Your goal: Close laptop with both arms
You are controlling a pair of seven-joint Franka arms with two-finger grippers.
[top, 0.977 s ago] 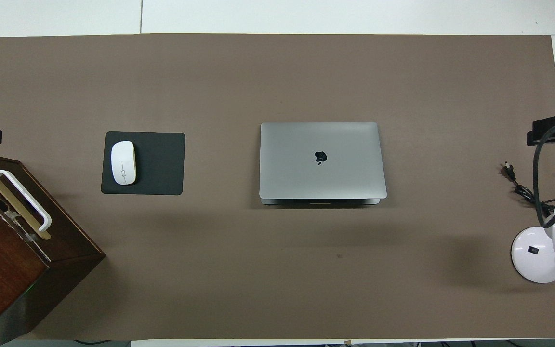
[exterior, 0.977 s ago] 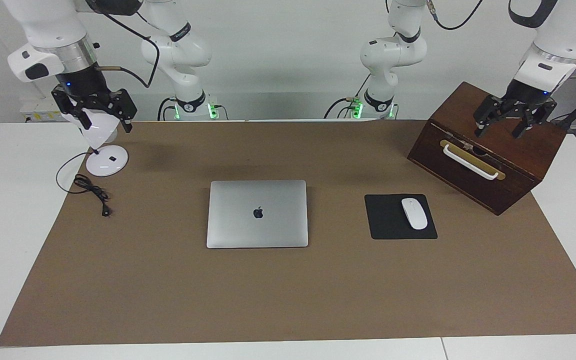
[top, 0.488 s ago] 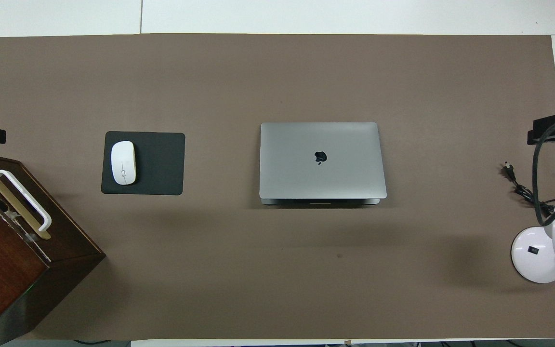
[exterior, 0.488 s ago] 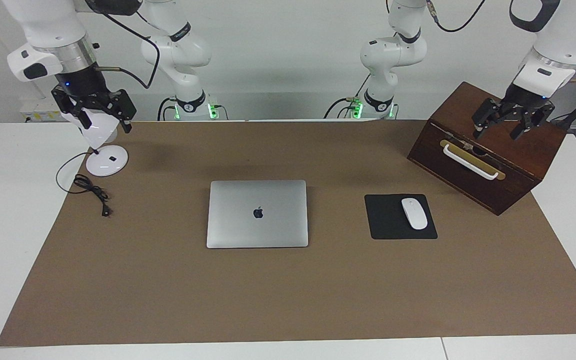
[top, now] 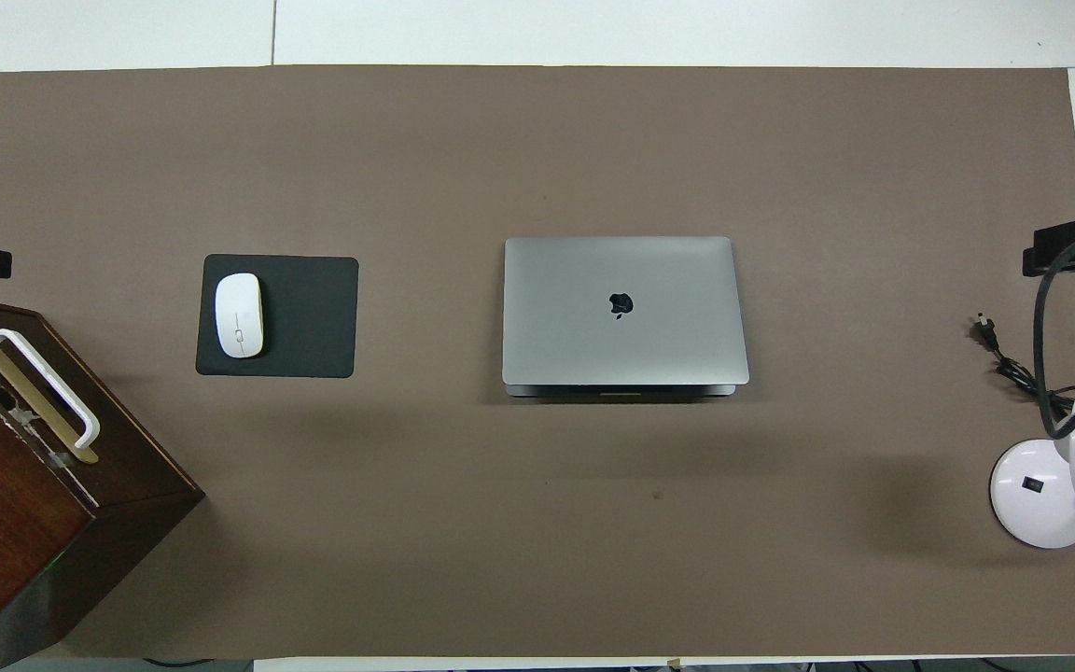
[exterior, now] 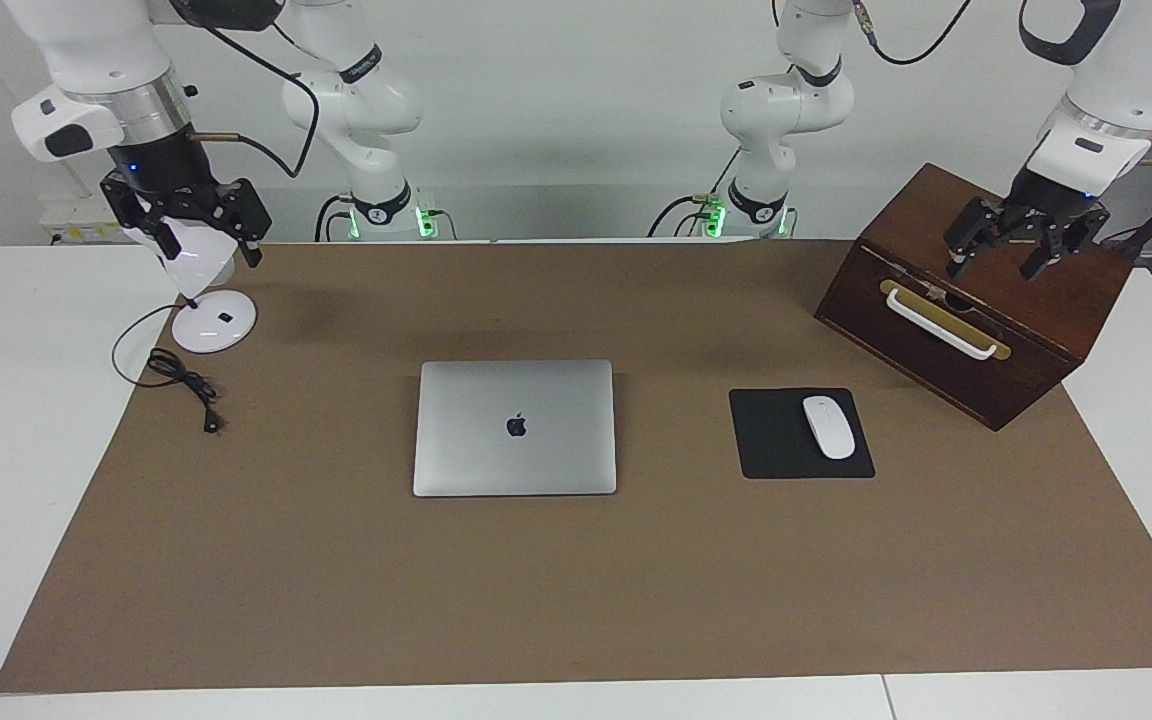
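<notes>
Laptop lies with its lid slightly ajar at mid-counter, logo up, so you can judge the closing as not yet done. It sits squarely between both arms' reach, which suits a 2-arm push on the lid. Black mouse pad with white mouse lies beside it toward the left arm's end. Left end effector hangs over the wooden box, fingers spread wide, holding nothing. Right end effector hangs over the white lamp, likewise spread and empty; the lamp head shows between its fingers, though you cannot tell whether it touches. Both arms look parked clear of the laptop.
</notes>
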